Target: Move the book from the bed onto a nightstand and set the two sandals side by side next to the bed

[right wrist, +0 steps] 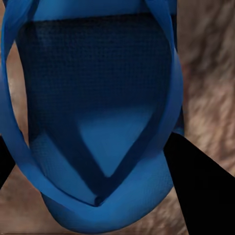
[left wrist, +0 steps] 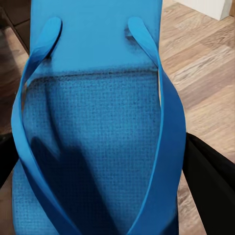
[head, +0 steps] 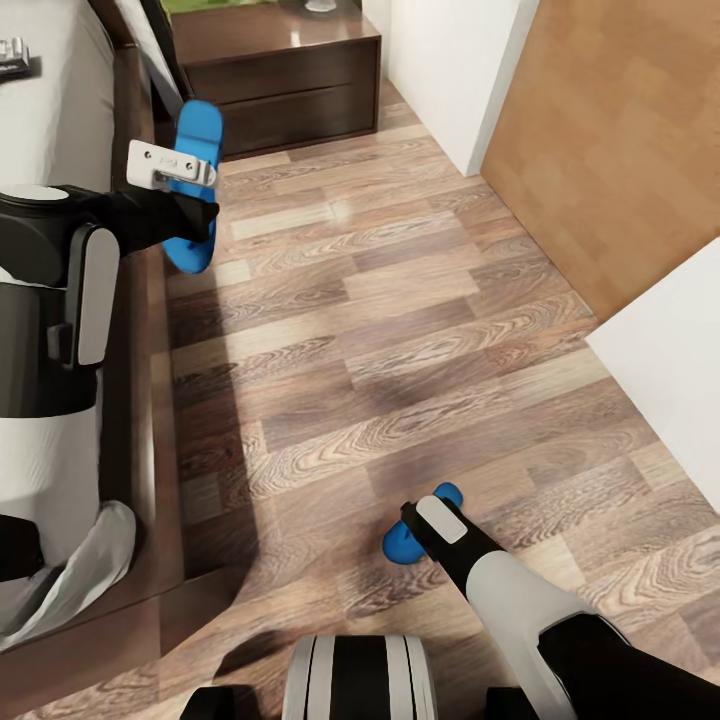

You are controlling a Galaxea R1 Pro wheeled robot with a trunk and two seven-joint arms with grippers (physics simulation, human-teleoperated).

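Note:
My left gripper [head: 197, 218] is shut on a bright blue sandal [head: 200, 130] beside the bed's dark frame [head: 132, 110], near the nightstand [head: 285, 85]. Close up, this sandal [left wrist: 98, 122] lies strap side up between the black fingers [left wrist: 210, 181]. Low in the head view, my right gripper [head: 418, 527] is shut on the other sandal [head: 400, 546] over the plank floor. In the right wrist view that sandal [right wrist: 98, 98] sits between dark fingers [right wrist: 200, 181]. The book [head: 12, 55] lies on the grey mattress [head: 55, 120] at the far left.
A white wall corner [head: 450, 70] and a wooden panel [head: 620, 130] stand to the right of the nightstand. Another white wall [head: 670, 370] juts in at the right. Open plank floor [head: 400, 330] stretches between the bed and these walls.

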